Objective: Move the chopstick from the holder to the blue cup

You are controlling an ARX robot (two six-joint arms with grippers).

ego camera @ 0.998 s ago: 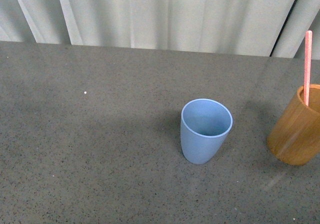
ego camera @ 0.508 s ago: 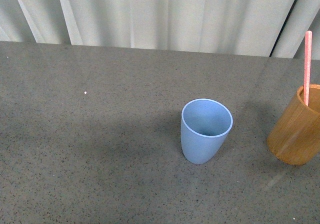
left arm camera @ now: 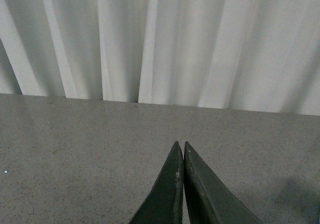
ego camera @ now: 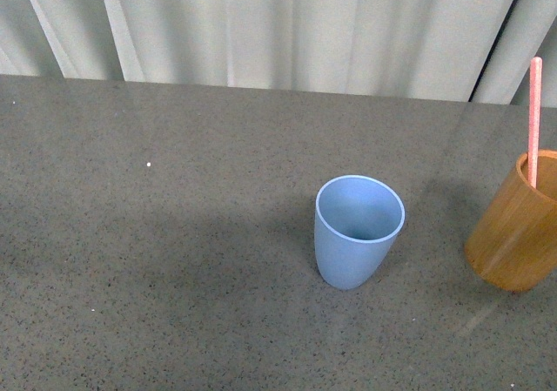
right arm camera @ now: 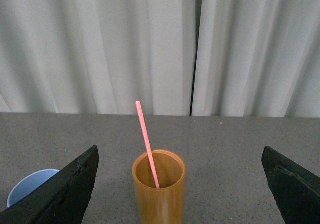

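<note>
A slim pink chopstick leans near upright in a round, wood-toned holder on the speckled worktop, straight ahead between the right arm's jaws, which gape wide and empty. The left arm's jaws are pressed together on nothing. The smooth blue cup stands empty, left of the holder.

Speckled grey table, blue cup standing upright on it, wooden holder apart to the cup's right
</note>
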